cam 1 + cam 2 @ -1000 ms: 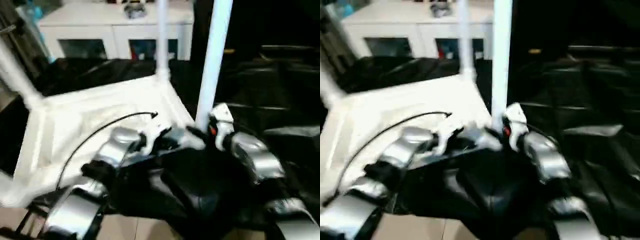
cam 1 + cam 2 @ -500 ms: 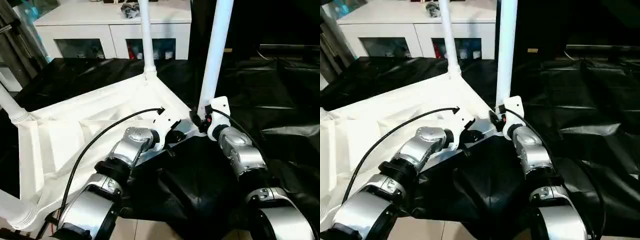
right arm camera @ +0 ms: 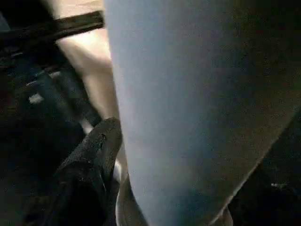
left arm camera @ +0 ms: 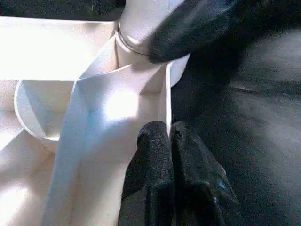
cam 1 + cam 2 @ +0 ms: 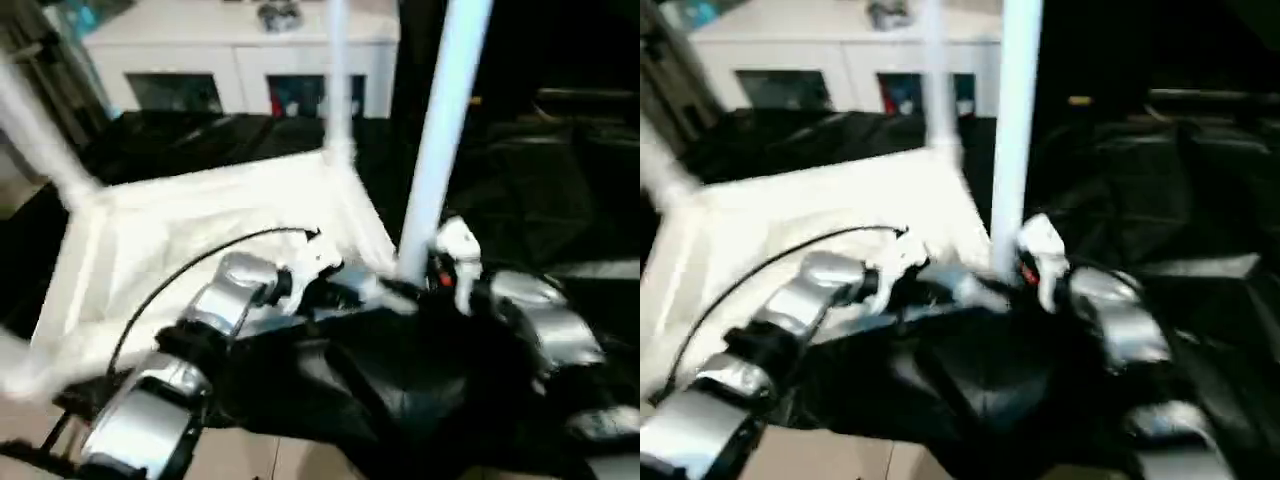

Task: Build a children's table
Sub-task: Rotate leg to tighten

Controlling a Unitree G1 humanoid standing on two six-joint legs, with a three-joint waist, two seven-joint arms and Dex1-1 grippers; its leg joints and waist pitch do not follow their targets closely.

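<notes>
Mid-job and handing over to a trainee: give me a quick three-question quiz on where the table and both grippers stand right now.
1. True or false: the tabletop lies underside up on the black-draped work table.
2. What is the right gripper next to? A) the base of the nearest leg; B) a cabinet door; C) the floor.
3. Fill in: at the tabletop's edge wall, the left gripper is ___ (open or shut).

Key: 1 true; 2 A; 3 shut.
</notes>
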